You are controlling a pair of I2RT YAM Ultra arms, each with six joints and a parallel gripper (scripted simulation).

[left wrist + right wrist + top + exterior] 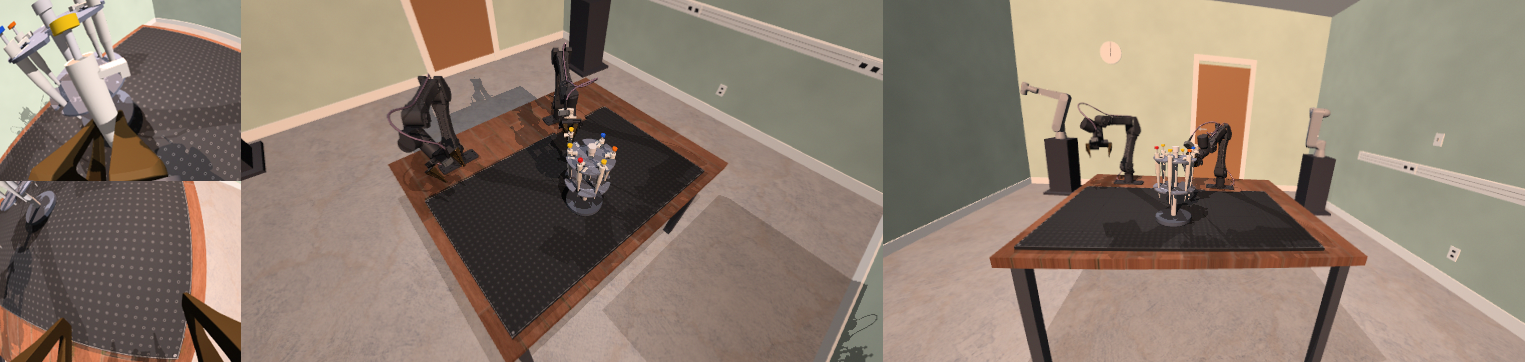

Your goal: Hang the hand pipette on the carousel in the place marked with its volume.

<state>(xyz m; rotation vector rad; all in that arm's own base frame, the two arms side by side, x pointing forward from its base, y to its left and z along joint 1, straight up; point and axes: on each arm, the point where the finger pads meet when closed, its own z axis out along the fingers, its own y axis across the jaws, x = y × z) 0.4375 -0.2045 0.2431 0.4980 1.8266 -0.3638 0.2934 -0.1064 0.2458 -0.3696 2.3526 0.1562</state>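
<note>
The left gripper's fingers were closed on the lower body of the yellow-buttoned pipette (569,135) (93,86), which tilted beside the carousel (584,206) (1173,218) (73,94) (45,206). The right gripper (453,172) (1100,155) (120,313) stood open, well apart from it.
</note>
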